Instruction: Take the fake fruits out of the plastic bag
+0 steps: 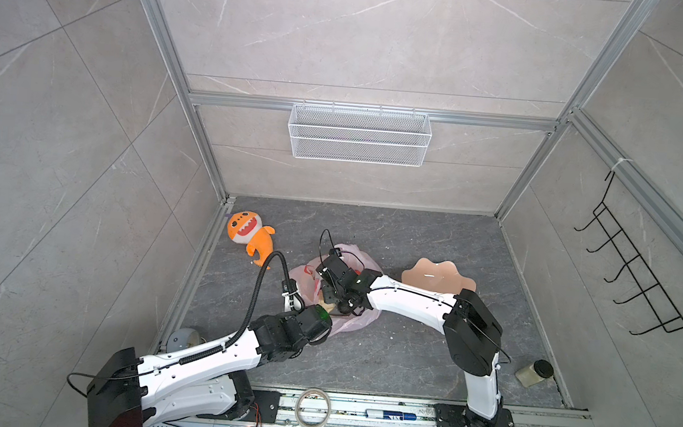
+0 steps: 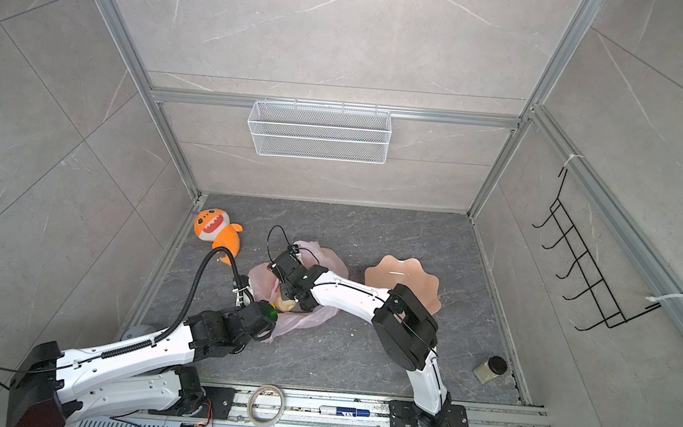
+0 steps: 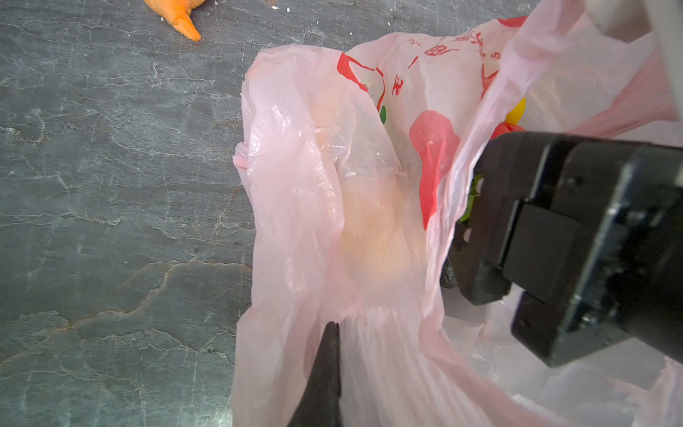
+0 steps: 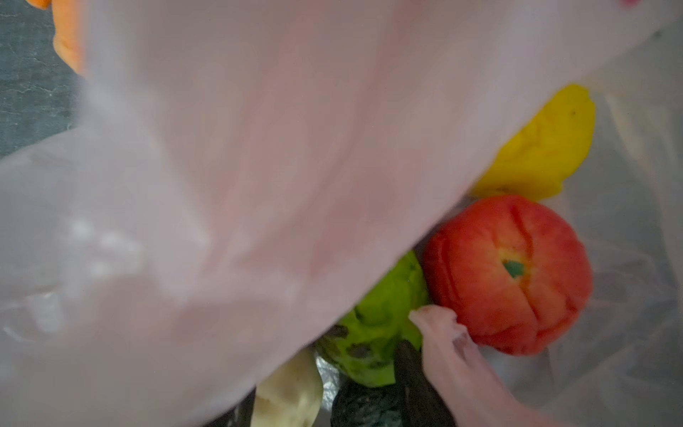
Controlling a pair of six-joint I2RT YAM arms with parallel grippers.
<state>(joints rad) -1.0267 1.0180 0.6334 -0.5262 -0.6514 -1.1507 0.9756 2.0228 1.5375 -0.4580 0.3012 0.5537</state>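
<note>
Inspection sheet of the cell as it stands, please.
Surface: dark grey stone-look tabletop, veined.
Job's things: translucent pink plastic bag mid-table; inside: red fake fruit, yellow fruit, green bumpy fruit, cream fruit, dark fruit.
Clutter: orange plush shark, peach scalloped bowl, dark-lidded jar; tape roll, blue marker on front rail.
Grippers: left gripper shut on bag edge; right gripper in bag mouth, jaws apart.
Cables: black corrugated conduit arches over left arm; thin black cable loops above right gripper.
Surroundings: white wire-mesh basket on back wall; black wire hook rack on right wall.
</note>
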